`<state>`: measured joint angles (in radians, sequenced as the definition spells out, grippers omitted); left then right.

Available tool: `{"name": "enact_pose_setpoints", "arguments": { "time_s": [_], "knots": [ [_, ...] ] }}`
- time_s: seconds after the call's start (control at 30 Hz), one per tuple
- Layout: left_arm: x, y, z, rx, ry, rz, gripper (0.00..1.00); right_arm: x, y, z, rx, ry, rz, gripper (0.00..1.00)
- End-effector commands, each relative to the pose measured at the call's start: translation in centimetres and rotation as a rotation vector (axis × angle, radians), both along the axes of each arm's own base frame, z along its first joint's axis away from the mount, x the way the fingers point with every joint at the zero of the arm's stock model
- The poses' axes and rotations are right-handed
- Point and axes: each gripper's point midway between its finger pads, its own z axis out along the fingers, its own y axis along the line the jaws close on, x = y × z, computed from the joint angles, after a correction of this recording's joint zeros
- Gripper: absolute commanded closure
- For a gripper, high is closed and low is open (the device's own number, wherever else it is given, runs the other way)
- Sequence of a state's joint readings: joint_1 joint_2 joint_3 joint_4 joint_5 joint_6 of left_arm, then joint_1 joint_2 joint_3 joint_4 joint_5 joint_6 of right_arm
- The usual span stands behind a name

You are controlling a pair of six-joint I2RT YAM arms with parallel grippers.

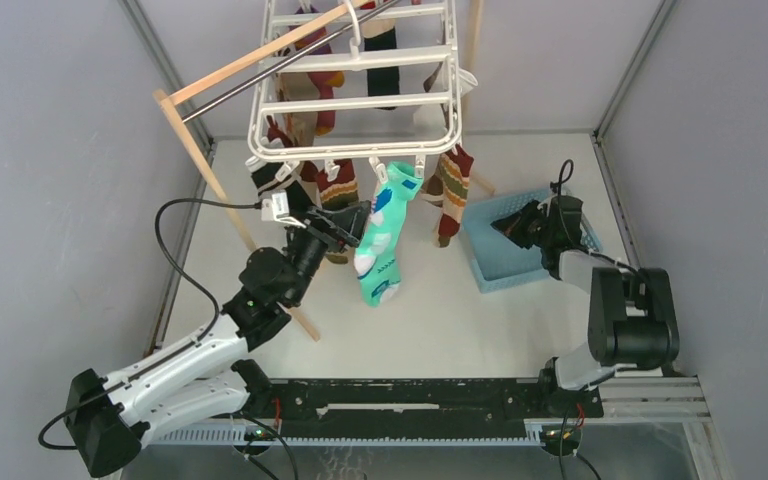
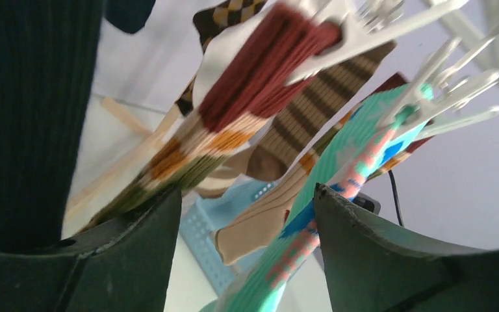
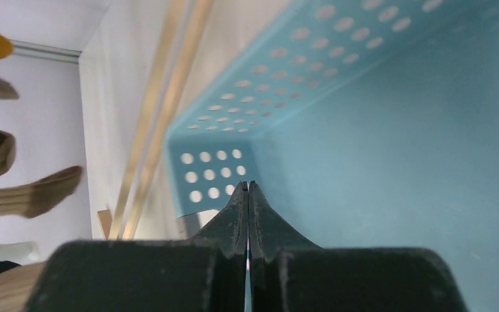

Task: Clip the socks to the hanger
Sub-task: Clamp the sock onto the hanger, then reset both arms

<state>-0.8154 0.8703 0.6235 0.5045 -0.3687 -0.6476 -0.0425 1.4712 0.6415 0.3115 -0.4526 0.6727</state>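
Note:
The white hanger (image 1: 360,90) hangs at the top centre with several socks clipped to it. The mint-green sock (image 1: 382,240) hangs from a front clip; it also shows in the left wrist view (image 2: 357,156). The brown and orange sock (image 1: 338,188) hangs just left of it, held by a white clip (image 2: 357,32) in the left wrist view (image 2: 234,110). My left gripper (image 1: 348,224) is open and empty, raised just beside these two socks (image 2: 247,192). My right gripper (image 1: 508,226) is shut and empty, low inside the blue basket (image 3: 248,185).
The blue perforated basket (image 1: 520,275) sits at the right, its wall showing in the right wrist view (image 3: 377,130). A wooden pole stand (image 1: 228,190) slants behind my left arm. A brown striped sock (image 1: 450,190) and a black sock (image 1: 380,60) also hang from the frame.

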Motion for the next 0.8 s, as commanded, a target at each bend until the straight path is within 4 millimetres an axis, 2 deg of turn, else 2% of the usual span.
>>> {"name": "enact_pose_setpoints", "arguments": {
  "time_s": [0.0, 0.1, 0.17, 0.3, 0.47, 0.77],
  "knots": [
    [-0.2, 0.7, -0.7, 0.042, 0.0, 0.014, 0.23, 1.9, 0.6, -1.2, 0.057, -0.015, -0.012, 1.0],
    [-0.5, 1.0, -1.1, 0.08, 0.003, 0.017, 0.2, 2.2, 1.0, -3.2, 0.081, 0.025, -0.019, 1.0],
    [-0.7, 1.1, -1.5, 0.107, 0.009, 0.01, 0.19, 2.3, 1.2, -3.8, 0.109, 0.039, -0.019, 1.0],
    [-1.2, 0.7, -2.2, 0.142, 0.026, -0.026, 0.1, 3.0, 1.0, -4.6, 0.129, 0.054, -0.042, 1.0],
    [-1.4, 0.9, -3.4, 0.166, 0.052, -0.027, 0.06, 3.4, 1.2, -4.0, 0.156, 0.036, -0.035, 1.0],
    [-1.5, 1.1, -4.8, 0.205, 0.05, -0.025, 0.05, 2.9, 0.8, -3.6, 0.124, 0.04, -0.034, 1.0]
  ]
}}
